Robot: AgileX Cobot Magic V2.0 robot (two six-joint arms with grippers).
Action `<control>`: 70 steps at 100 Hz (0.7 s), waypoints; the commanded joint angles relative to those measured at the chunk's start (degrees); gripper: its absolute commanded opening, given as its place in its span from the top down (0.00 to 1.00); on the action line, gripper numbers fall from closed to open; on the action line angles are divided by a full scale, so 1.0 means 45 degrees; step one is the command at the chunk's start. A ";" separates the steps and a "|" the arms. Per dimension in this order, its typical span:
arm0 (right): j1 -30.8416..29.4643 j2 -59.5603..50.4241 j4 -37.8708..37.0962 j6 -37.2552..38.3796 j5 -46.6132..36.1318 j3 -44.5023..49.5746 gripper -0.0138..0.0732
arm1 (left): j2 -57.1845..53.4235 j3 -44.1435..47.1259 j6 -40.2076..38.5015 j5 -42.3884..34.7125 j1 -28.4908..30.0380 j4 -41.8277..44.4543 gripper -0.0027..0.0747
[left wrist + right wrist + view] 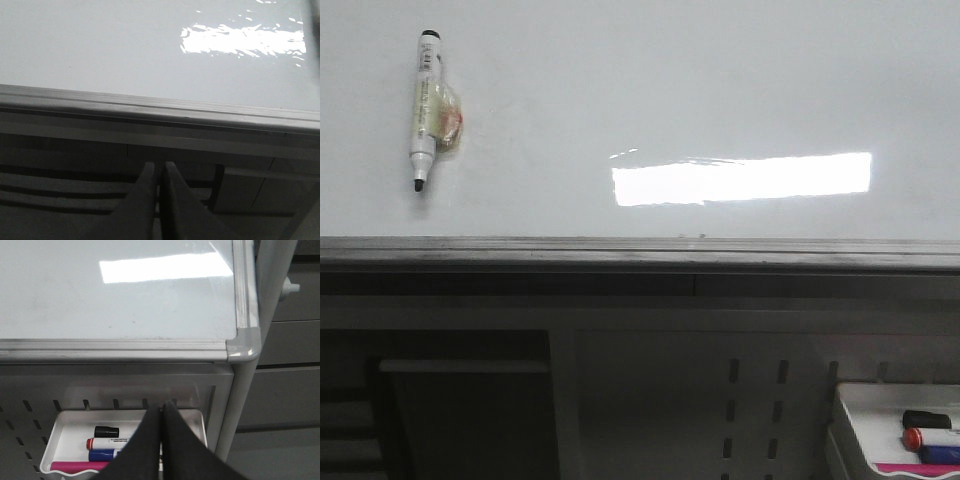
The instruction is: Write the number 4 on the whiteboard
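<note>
White whiteboard (pixel 720 90) bears one marker (pixel 424 108); tray (pixel 70 425) holds three.

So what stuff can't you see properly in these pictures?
- Marker tray: front view edge cuts it off; right wrist view, right gripper covers part.
- Marker on whiteboard: label too small to read.
- Left gripper: only its shut fingertips show.
- No number 4 visible.

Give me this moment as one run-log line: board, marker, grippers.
whiteboard: blank, no 4 yet | marker: on board, uncapped | left gripper: shut, empty, below rail | right gripper: shut, empty, over marker tray
</note>
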 commanded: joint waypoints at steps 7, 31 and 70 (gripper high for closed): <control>-0.0078 -0.0214 0.0024 -0.0055 -0.0269 0.0267 0.92 | -0.0311 0.0448 -0.0024 -0.0586 0.0016 -0.0066 0.99; -0.0078 -0.0214 0.0024 -0.0055 -0.0269 0.0267 0.92 | -0.0311 0.0448 -0.0024 -0.0684 0.0016 0.0478 0.99; -0.0078 -0.0214 0.0024 -0.0055 -0.0269 0.0267 0.92 | -0.0311 0.0448 -0.0024 -0.0709 0.0016 0.0733 0.99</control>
